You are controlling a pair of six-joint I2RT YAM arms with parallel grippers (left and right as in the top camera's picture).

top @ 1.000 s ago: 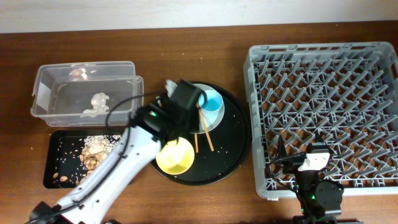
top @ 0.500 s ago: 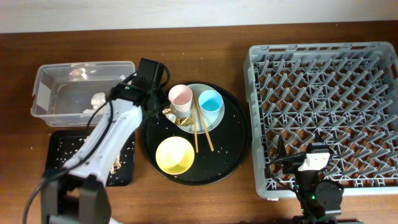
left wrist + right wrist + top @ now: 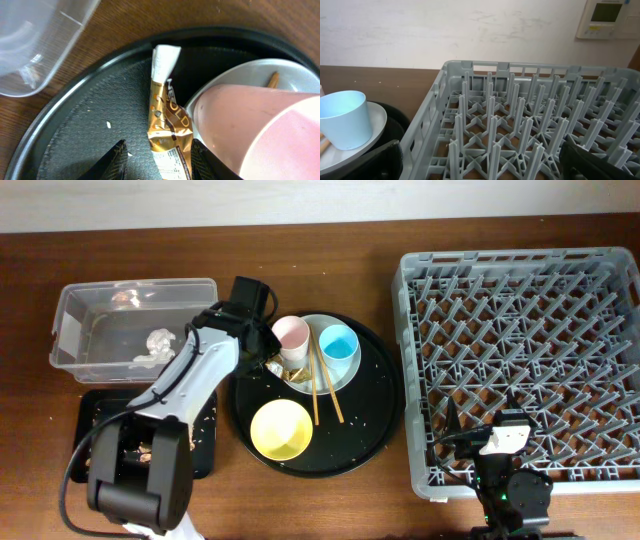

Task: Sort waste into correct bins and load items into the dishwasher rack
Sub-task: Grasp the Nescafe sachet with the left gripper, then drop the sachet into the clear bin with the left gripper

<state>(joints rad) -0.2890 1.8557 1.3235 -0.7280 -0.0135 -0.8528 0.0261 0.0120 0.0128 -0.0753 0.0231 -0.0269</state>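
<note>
The big grey dishwasher rack (image 3: 520, 365) fills the right side of the table. The right arm sits at its near edge. Its claw (image 3: 480, 162) is spread as wide as it goes and has nothing in it.

To the left of the rack lies the round black tray (image 3: 372, 420), speckled with white crumbs. Further left stands the clear tub (image 3: 68, 330) with a crumpled tissue (image 3: 157, 344) inside. Just in front of the tub is the flat black tray (image 3: 92, 442). It seems to hold beige scraps, though the left arm covers most of it.

On the round tray, the pale plate (image 3: 343, 377) sits towards the back and carries the pink cup (image 3: 291, 337) and the blue cup (image 3: 339, 343), both upright and side by side. The yellow bowl (image 3: 280, 430) stands near the tray's front. The chopsticks (image 3: 322, 388) lie with their far ends on the plate and their near ends down on the tray.

The gold wrapper (image 3: 167, 122) lies partly on the plate, over its front-left rim and beside the pink cup. The left claw (image 3: 160, 162) is low over it and part open, with one finger on each side of the wrapper's near end. There is a clear gap at one finger, so it has no hold on it.
</note>
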